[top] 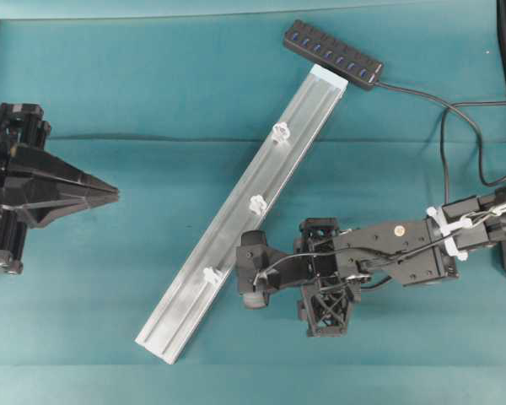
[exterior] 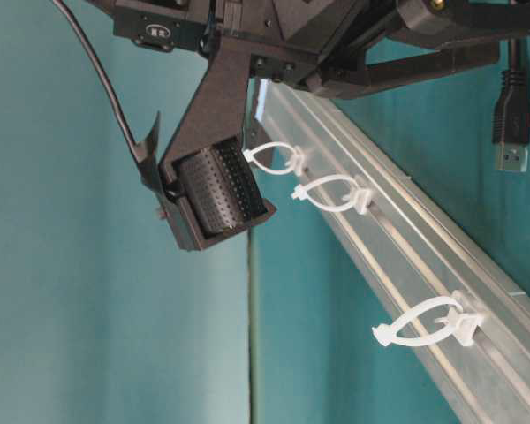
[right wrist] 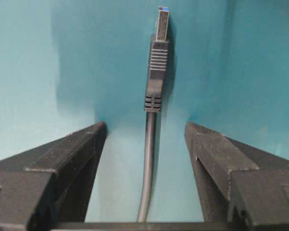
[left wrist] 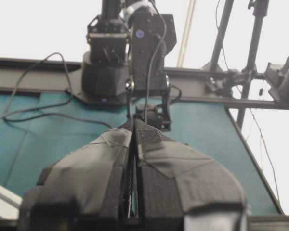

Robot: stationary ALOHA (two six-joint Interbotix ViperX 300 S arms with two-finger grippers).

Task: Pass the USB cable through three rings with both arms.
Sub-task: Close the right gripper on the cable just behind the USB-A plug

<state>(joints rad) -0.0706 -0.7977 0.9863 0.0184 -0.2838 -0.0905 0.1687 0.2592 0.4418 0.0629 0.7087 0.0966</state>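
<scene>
At nine o'clock in the overhead view we see the left gripper (top: 110, 192), its jaws pressed flat together on nothing, pointing toward three o'clock and well apart from everything else on the teal tabletop (top: 152, 84). Its own wrist view confirms this: the two taped fingers (left wrist: 96, 168) meet along one seam.

Moving right, a silver rail (top: 194, 278) lies diagonally from seven o'clock up to one o'clock. The three rings sit spaced along it: the lowest ring (top: 211, 274) near the seven o'clock end, the middle ring (top: 258, 204) about halfway, and the upper ring (top: 280, 132) toward one o'clock. From table level each shows as a white loop standing off the rail.

Just right of the lowest ring, at about five o'clock in the overhead view, the right gripper (top: 255, 281) hangs over the tabletop, beside the rail but not touching it. In its wrist view the jaws stand wide apart and the USB cable (right wrist: 149, 163) lies between them, clear of both fingers, its metal-tipped plug pointing to twelve o'clock. We cannot tell from this view how near the fingers are to the cloth.

At the rail's one o'clock end a black hub (top: 333, 54) with blue sockets rests, and the cord runs from it toward three o'clock, curling near the right arm.
</scene>
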